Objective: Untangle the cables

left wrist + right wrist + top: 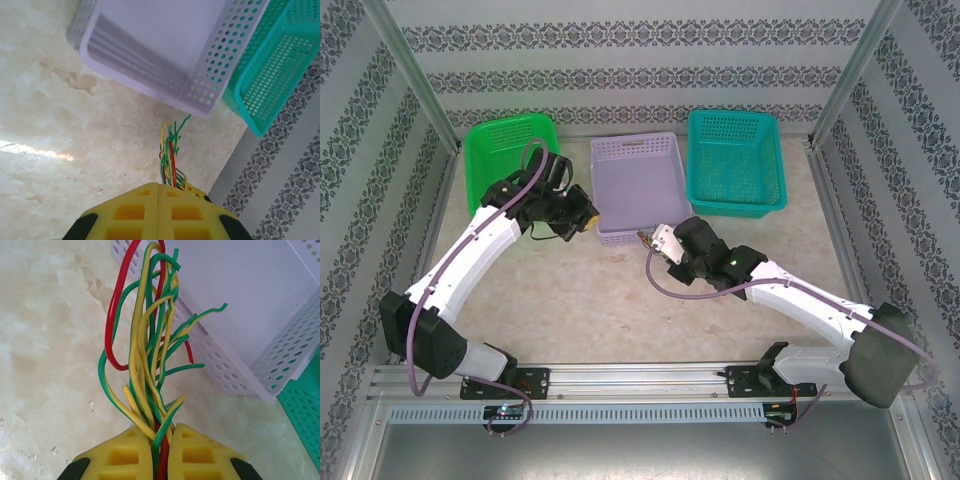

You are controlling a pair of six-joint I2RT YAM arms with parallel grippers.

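The cables are thin yellow, green and red wires in one tuft. The loose tuft of cables (145,340) fans out from between the yellow foam pads of my right gripper (161,432), which is shut on it, just in front of the purple basket. The same tuft shows beyond the tip of my left gripper (159,185), whose pads are pressed together. Its far ends hang free above the table. In the top view my left gripper (588,216) and right gripper (645,238) stand close together, apart, by the purple basket's near wall.
Three baskets stand along the back: a green basket (485,135) on the left, a purple basket (638,150) in the middle, a teal basket (732,117) on the right. The purple basket's perforated wall (235,375) is close ahead of both grippers. Patterned walls enclose the marble-look table (580,310).
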